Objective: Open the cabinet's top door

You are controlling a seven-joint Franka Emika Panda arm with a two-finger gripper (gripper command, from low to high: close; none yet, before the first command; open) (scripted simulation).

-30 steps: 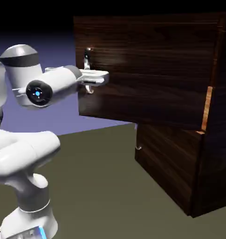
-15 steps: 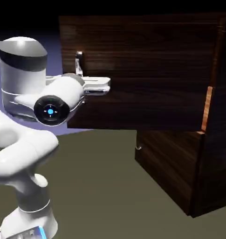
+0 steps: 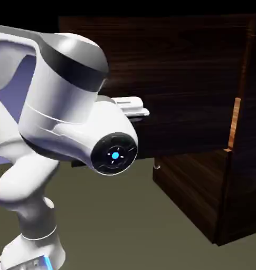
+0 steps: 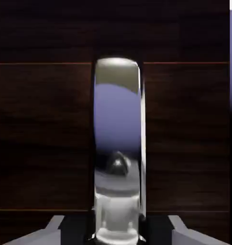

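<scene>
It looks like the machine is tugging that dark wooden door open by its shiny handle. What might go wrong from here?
The pincer is shut on only the end of the smooth silvery curved handle, so it might slip off. The white arm is folded up close to the swung-out dark wood-grain top door; pulling further may leave it cramped or bump the panel. The arm also blocks the exterior view of the grip, so a slip would show only in the hand view.

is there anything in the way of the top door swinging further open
Nothing visible blocks it. The gripper is shut on the handle, and the top door already stands well out from the cabinet. Only the robot's own arm fills the space in front of it.
</scene>
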